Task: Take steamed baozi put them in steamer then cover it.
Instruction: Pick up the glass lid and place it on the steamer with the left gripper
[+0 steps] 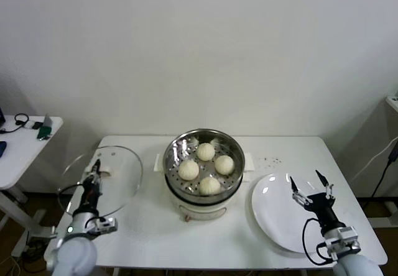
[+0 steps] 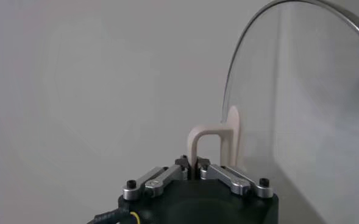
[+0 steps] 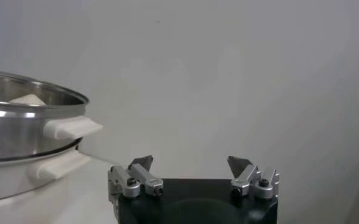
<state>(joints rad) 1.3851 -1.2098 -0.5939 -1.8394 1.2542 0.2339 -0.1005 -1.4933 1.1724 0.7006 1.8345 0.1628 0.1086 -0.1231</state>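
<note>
Currently left gripper point(image 2: 193, 163) fingers are pinched together on the cream bar handle point(image 2: 207, 141) of the glass lid point(image 1: 99, 179), holding it tilted above the white table point(image 1: 149, 226) at about 9 o'clock from the steamer point(image 1: 203, 169); the wrist view shows the handle clamped between the fingertips and the clear pane with its metal rim rising beyond. In the head view the lid sits well apart from the pot, its rim edge near the table's left side. Right gripper point(image 3: 190, 163) fingers stand wide apart, nothing between them; it hovers over the flat white plate point(image 1: 277, 214) at about 4 o'clock from the steamer. From the right wrist camera the steamer's shiny wall and cream side handles show, one above the other, with the top of a bun just visible over the rim. Steamer stands uncovered mid-table, stainless pot on a cream-white base. Four baozi point(image 1: 206, 168) lie inside on the perforated tray: one at 12 o'clock, one at 3, one at 6, one at 9, close together around the centre, not clearly touching. Small dark specks point(image 1: 268, 161) lie on the table at about 2 o'clock from the steamer. Side table point(image 1: 18, 148) with cables and a green item sits at far left.
</note>
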